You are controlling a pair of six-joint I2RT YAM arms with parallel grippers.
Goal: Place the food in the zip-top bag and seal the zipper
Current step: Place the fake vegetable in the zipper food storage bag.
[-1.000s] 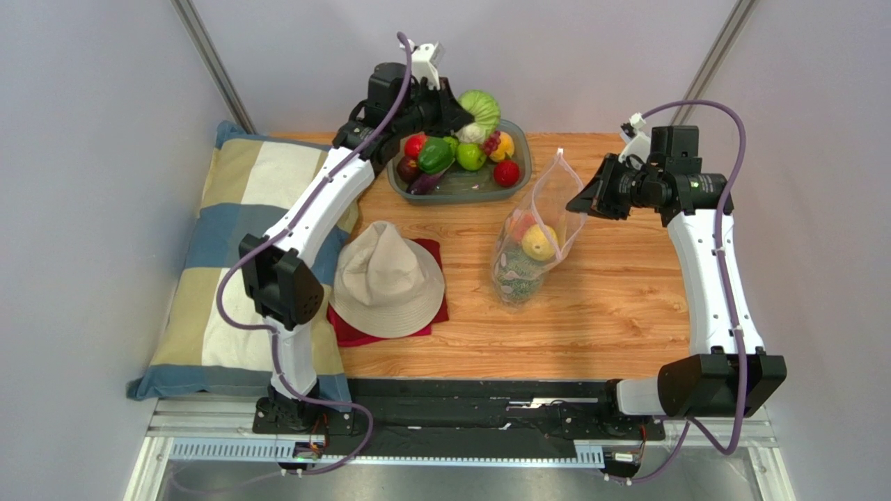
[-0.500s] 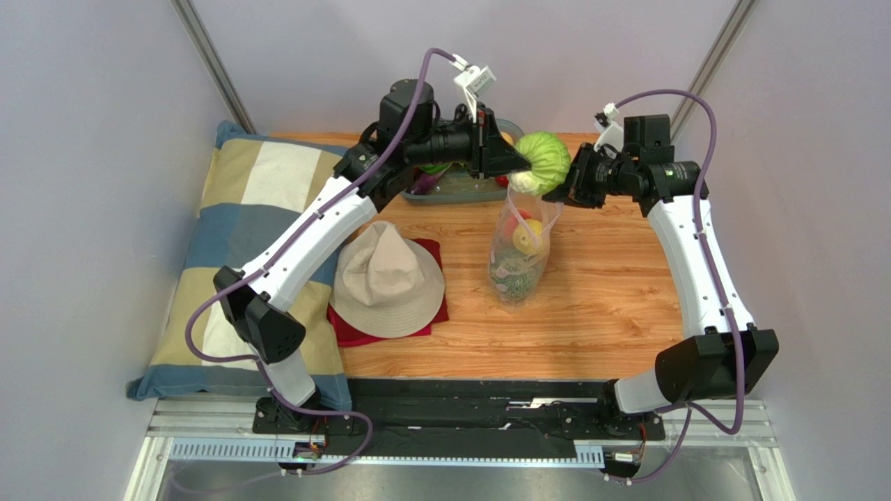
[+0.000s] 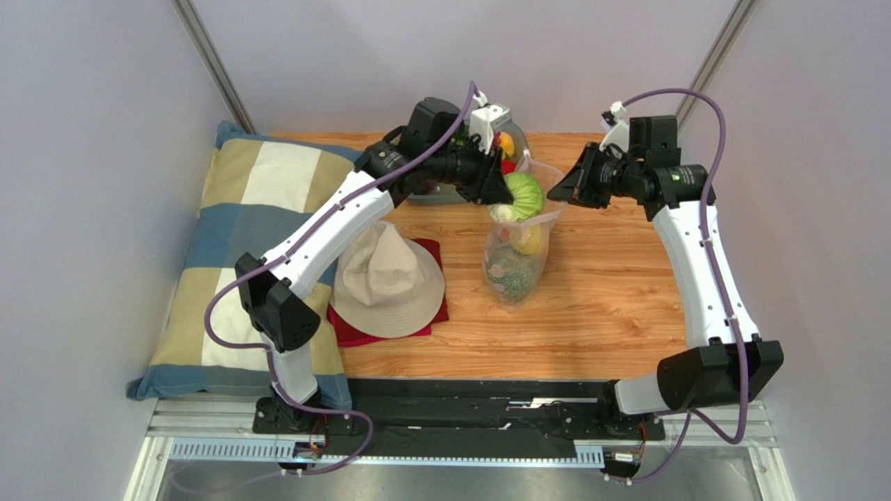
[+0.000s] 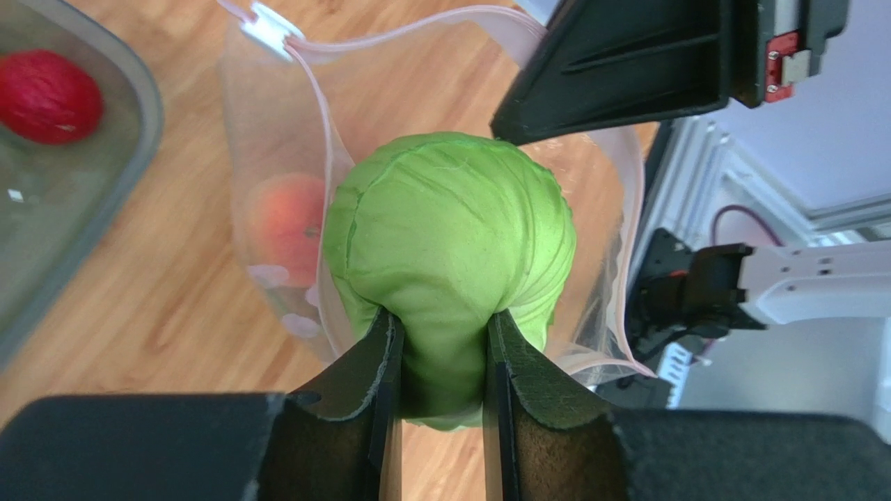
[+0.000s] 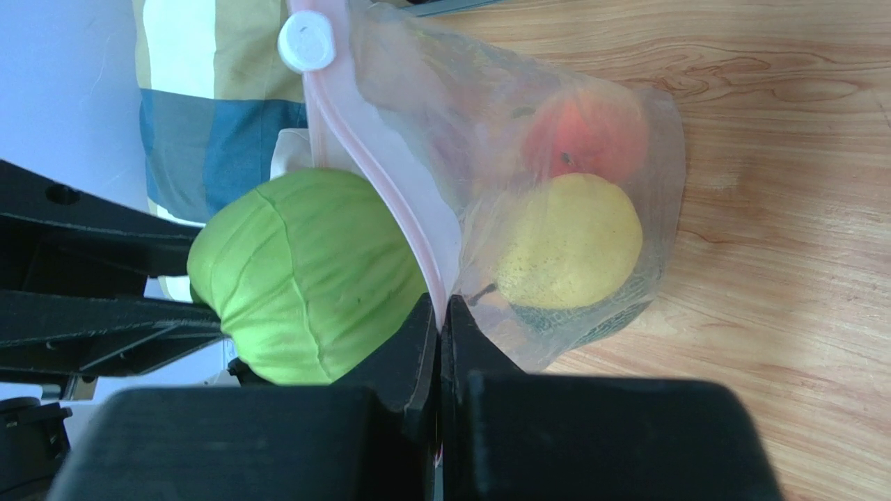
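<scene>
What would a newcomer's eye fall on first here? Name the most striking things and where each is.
The bright green cabbage, clamped in the left gripper, sits at the open mouth of the clear zip-top bag. The right gripper pinches the bag's rim, with a peach and yellow fruit inside. A beige hat lies left of the bag.

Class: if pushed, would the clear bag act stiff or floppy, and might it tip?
Probably floppy: the bag is wrinkled, its rim pinched up by the right gripper. Likely bottom-heavy, pear and peach inside; may slump, not roll.
</scene>
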